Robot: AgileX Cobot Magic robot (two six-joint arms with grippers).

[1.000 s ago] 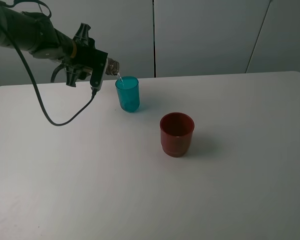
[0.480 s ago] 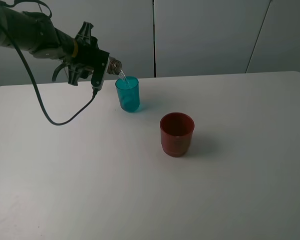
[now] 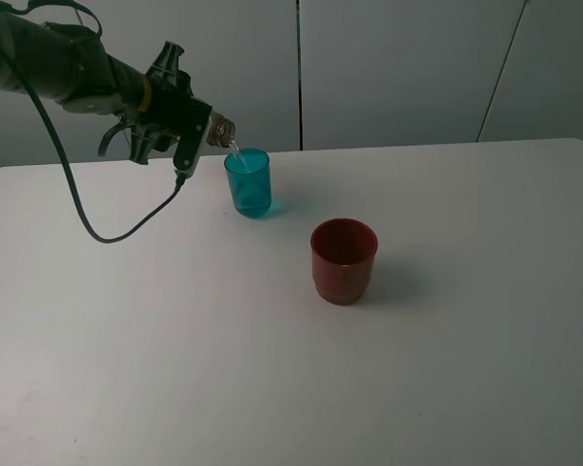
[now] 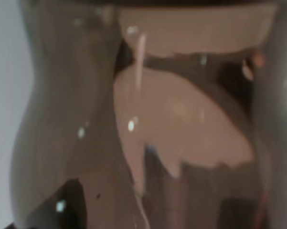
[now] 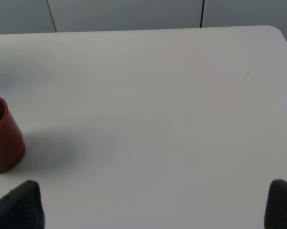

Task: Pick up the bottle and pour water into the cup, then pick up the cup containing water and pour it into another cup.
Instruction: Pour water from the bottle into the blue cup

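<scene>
High view: left end effector (image 3: 189, 121), upper left of frame, pinches bottle (image 3: 220, 127), tipped with its neck just above teal cup (image 3: 247, 183). Thin water stream (image 3: 234, 149) falls in. Red cup (image 3: 343, 259) stands mid-frame on counter (image 3: 446, 369), apart from teal cup.
Left wrist: blurred bottle (image 4: 133, 119) fills view.
Right wrist: right end effector (image 5: 150, 210) spread, holding nothing. Red cup (image 5: 2, 136) partly seen.

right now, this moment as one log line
step: pour one | left gripper: bottle tilted, water into teal cup | red cup: upright | right gripper: open
</scene>
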